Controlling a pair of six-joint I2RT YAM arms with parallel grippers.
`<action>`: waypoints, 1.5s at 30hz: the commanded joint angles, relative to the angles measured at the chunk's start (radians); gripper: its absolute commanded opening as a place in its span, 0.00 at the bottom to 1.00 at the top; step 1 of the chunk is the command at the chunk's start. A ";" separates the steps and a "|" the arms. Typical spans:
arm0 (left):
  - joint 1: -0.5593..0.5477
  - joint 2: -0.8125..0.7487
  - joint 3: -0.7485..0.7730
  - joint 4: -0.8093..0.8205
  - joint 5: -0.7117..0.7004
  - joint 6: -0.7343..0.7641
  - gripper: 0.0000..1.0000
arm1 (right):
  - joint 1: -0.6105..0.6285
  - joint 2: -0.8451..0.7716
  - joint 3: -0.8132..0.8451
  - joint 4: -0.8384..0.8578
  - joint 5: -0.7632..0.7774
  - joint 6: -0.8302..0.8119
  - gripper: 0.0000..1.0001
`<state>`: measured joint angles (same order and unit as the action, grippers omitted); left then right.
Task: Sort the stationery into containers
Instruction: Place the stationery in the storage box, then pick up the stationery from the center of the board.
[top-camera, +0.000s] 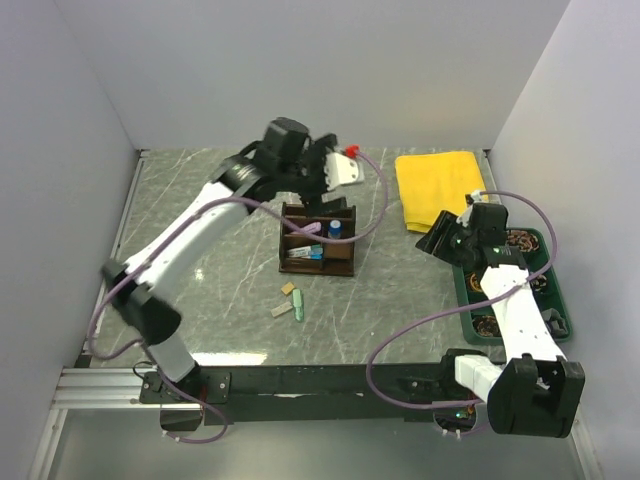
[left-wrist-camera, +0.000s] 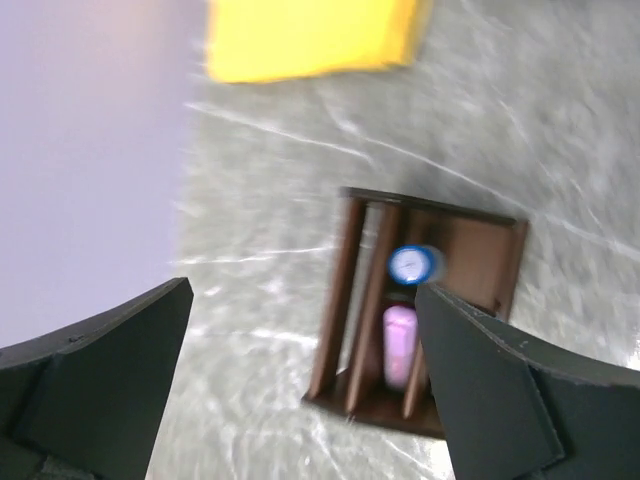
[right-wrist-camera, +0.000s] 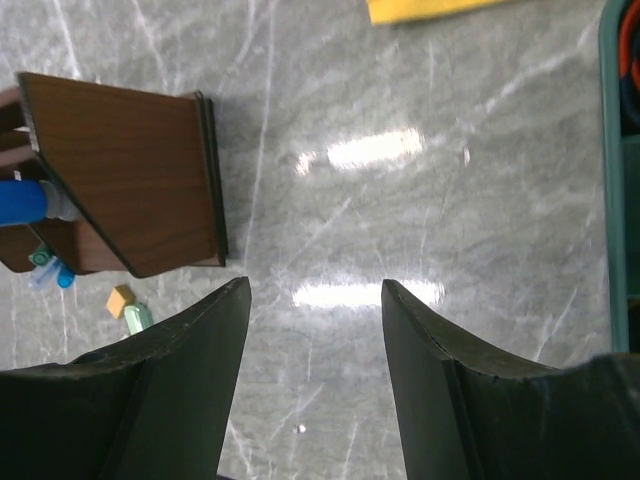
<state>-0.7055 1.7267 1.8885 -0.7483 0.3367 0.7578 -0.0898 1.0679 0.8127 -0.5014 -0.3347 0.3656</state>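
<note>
Top view: my left tool (top-camera: 336, 172) hangs past the far side of the dark brown wooden desk organiser (top-camera: 318, 243). My right tool (top-camera: 441, 236) sits between the organiser and the dark green divided plastic tray (top-camera: 552, 290). A small tan eraser (top-camera: 287, 290) and a slim green eraser (top-camera: 298, 310) lie loose on the grey marbled desk (top-camera: 230, 320), near side of the organiser, left of centre. The green one's long axis runs roughly toward my bases. Left wrist view: this tool is spread wide and empty, and the organiser below holds a blue-capped bottle (left-wrist-camera: 414, 264) and a pink eraser (left-wrist-camera: 399, 345). Right wrist view: the tool is moderately open and empty, with both erasers at lower left beyond the organiser's corner. Judgement: the left arm is the better placed, and it must draw back across the organiser.
</note>
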 joint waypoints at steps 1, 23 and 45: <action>0.000 -0.185 -0.173 0.207 -0.278 -0.310 0.99 | 0.015 -0.054 -0.024 -0.018 0.090 0.038 0.62; 0.523 -0.455 -1.033 0.445 -0.104 -1.227 0.15 | 0.751 -0.062 -0.339 0.473 0.195 0.208 0.01; 0.659 -0.587 -0.997 0.326 -0.407 -1.193 0.84 | 1.223 0.486 0.042 0.419 0.572 0.453 0.65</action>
<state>-0.0940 1.1652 0.8486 -0.4000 -0.0338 -0.4450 1.0935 1.5105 0.7834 -0.0208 0.1581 0.7700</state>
